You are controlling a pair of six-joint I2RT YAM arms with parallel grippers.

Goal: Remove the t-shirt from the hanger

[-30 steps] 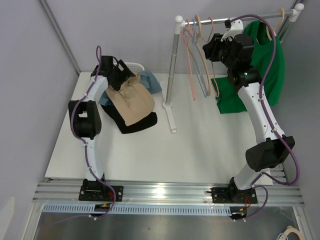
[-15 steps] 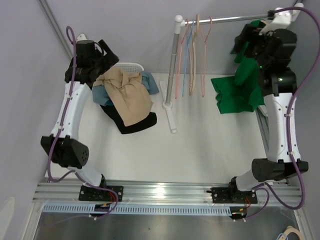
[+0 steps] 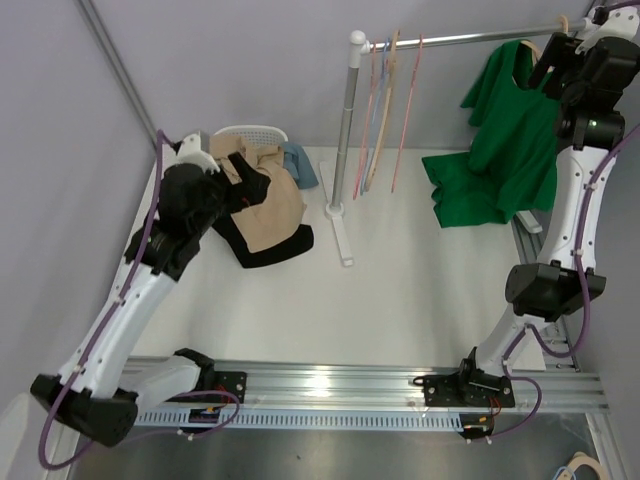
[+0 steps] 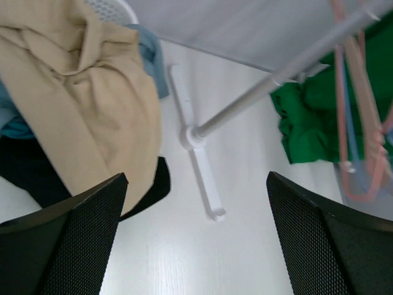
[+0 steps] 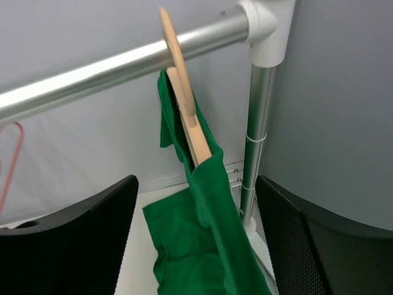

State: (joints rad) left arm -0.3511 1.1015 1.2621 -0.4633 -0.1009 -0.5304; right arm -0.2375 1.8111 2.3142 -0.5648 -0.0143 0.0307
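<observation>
Since half a second ago the right arm has swung out to the right end of the rail (image 3: 460, 38), and the left arm has risen over the clothes pile (image 3: 265, 205) left of the rail's post. The right pincer (image 5: 195, 181) and left pincer (image 4: 196, 178) both gape wide, holding nothing. The green t-shirt (image 3: 515, 140) hangs on the wooden hanger (image 5: 184, 104) at that right end, its lower part spilling onto the surface (image 3: 400, 300) beneath the rail. It looks light, limp and stretchy; pinching the shoulder fabric beside the hanger arm seems best.
</observation>
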